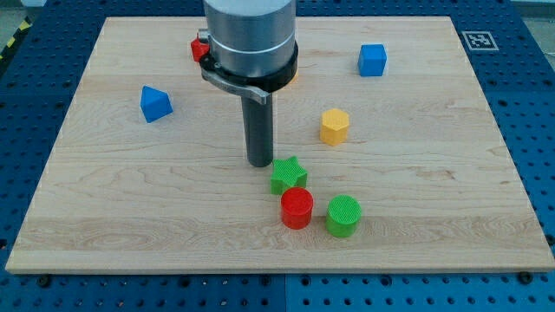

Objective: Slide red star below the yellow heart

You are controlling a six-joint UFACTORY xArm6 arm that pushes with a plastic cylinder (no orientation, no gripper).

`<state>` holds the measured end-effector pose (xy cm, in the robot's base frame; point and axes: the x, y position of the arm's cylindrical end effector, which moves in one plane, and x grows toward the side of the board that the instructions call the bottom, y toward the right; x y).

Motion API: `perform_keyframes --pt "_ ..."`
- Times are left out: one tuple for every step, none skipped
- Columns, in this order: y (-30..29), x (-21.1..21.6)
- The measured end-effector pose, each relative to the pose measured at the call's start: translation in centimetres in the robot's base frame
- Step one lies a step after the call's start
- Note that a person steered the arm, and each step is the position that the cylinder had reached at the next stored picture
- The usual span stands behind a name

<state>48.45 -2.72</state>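
Wooden surface (104,225), tip parked among the near blocks, red star still far off.

Nearest the view's bottom sit a red cylinder (297,208) and a green cylinder (343,216), just beside each other, with a green star (288,174) touching the red one from above. My tip (260,163) rests just left of that green star; this end effector is a plain rod, with nothing to open and holding nothing. Farther back lie a yellow hexagonal block (335,126), a blue triangular block (156,103) and a blue cube (373,60). A red block (199,48), probably the red star, peeks out behind the arm housing (251,39); a sliver of yellow at the housing's right may be the yellow heart, mostly hidden. I judge the approach not yet begun: the tip must travel back to the star's far side.
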Motion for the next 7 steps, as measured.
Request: perform_keyframes --pt "1.9 0.3" --pt "6.3 2.9" --pt "7.7 3.0" --pt "5.1 -1.9" --pt "-1.0 -6.2" --pt "-7.1 -10.1" --pt "-11.4 -14.0"
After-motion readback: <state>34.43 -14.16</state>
